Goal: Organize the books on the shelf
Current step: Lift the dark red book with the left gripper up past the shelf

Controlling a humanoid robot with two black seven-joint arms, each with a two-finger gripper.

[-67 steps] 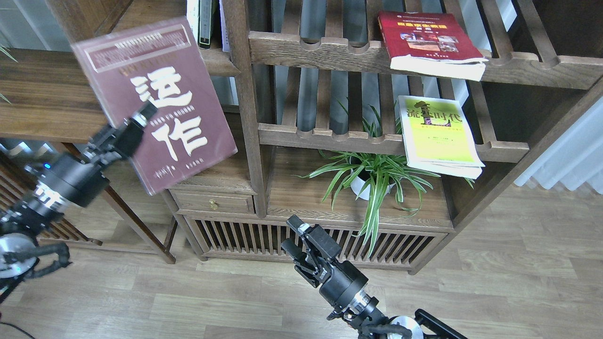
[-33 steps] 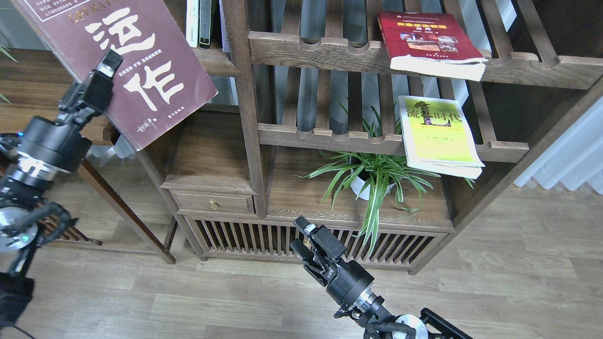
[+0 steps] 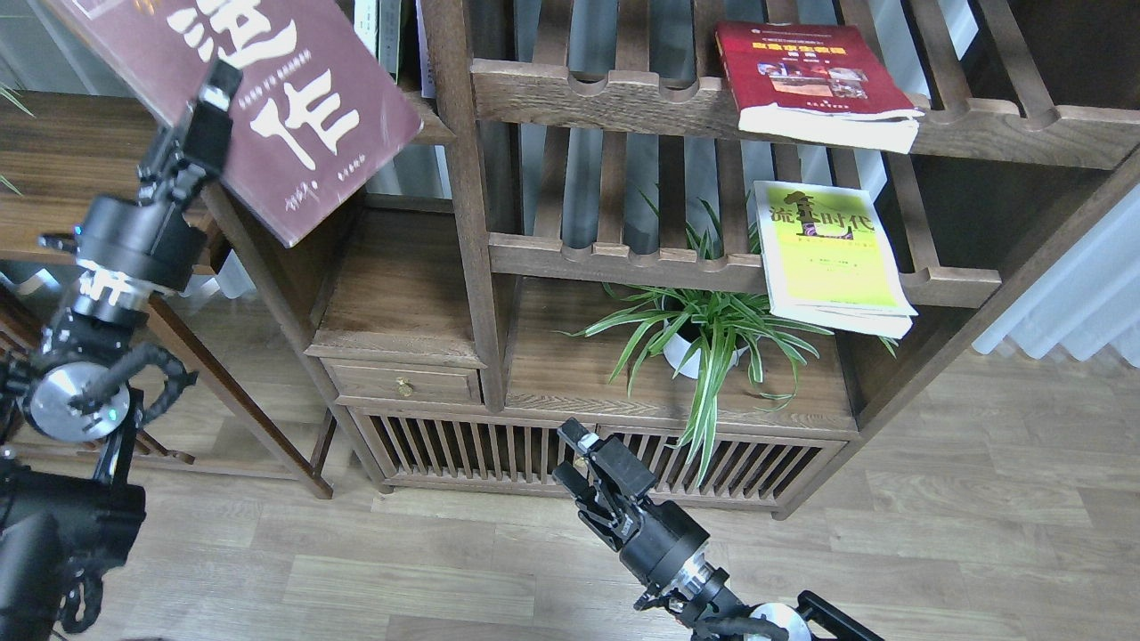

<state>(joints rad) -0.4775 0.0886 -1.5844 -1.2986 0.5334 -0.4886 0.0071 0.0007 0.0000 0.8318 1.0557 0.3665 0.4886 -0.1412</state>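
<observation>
My left gripper [image 3: 220, 89] is shut on the lower left edge of the dark maroon book [image 3: 294, 107], holding it tilted in the air at the top left. The book covers most of the solid brown shelf board [image 3: 435, 130], whose right end shows beside the dark post. The thick red book [image 3: 815, 76] lies flat on the upper slatted rack. The yellow-green book [image 3: 833, 254] lies flat on the lower slatted rack, overhanging its front. My right gripper [image 3: 567, 456] is open and empty, low in front of the cabinet's slatted base.
Several thin books [image 3: 378, 31] stand upright at the back of the shelf board. A spider plant [image 3: 704, 329] in a white pot sits under the racks. A small drawer [image 3: 405, 385] is below. A wooden side table [image 3: 53, 178] stands at left, a white curtain [image 3: 1069, 294] at right.
My left arm has lifted the maroon book up and then right, toward the upper left shelf board. My right gripper has drifted slightly down and right.
</observation>
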